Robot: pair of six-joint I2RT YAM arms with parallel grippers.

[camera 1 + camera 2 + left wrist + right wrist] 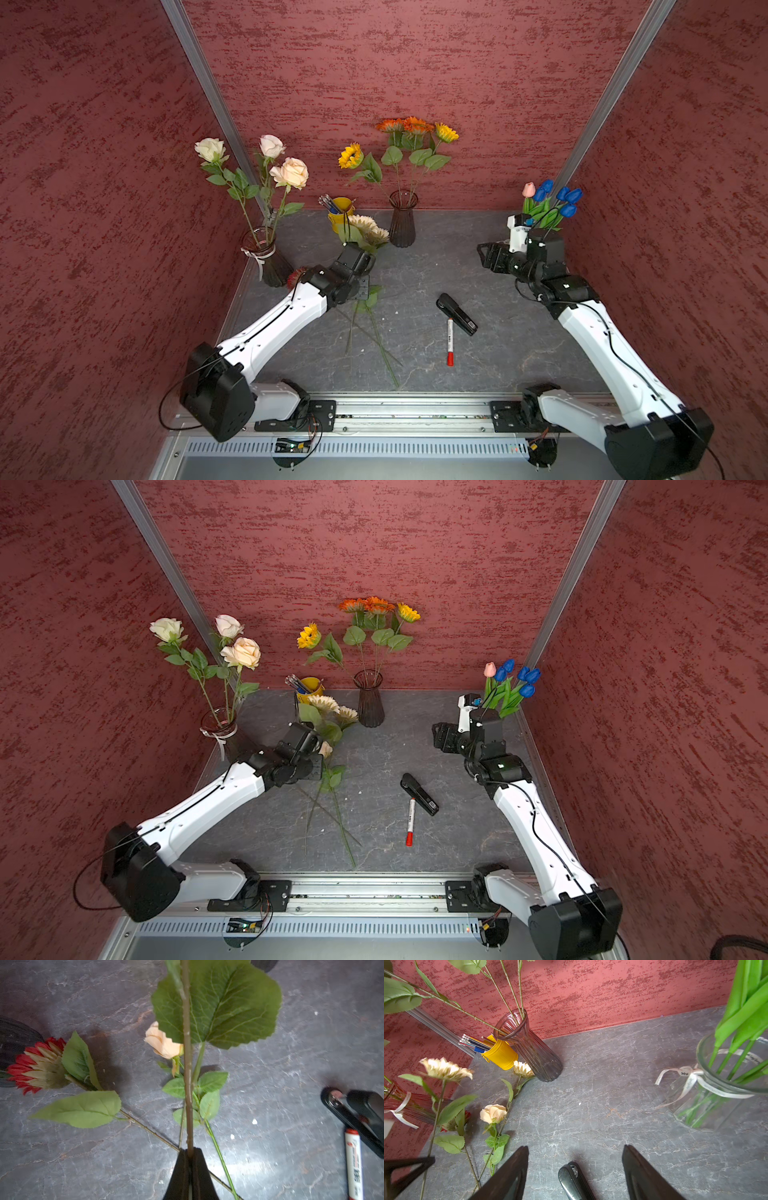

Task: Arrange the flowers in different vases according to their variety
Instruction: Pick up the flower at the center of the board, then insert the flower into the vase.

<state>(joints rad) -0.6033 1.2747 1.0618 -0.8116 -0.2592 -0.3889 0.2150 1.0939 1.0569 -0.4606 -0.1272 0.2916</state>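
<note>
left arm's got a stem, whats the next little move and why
Probably lift it and swing toward the dark ribbed vase. The left gripper is shut on the stem of a cream sunflower, and that vase already holds the orange and yellow sunflowers. Rise first: a peach rose lies under the stem.

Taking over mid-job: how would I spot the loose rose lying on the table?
On the grey table, look left of centre, beside the left arm's wrist. The rose lies flat there, its stem crossing others. It is the only peach bud on the table; the red sunflower nearby is wide and pointed-petalled.
</note>
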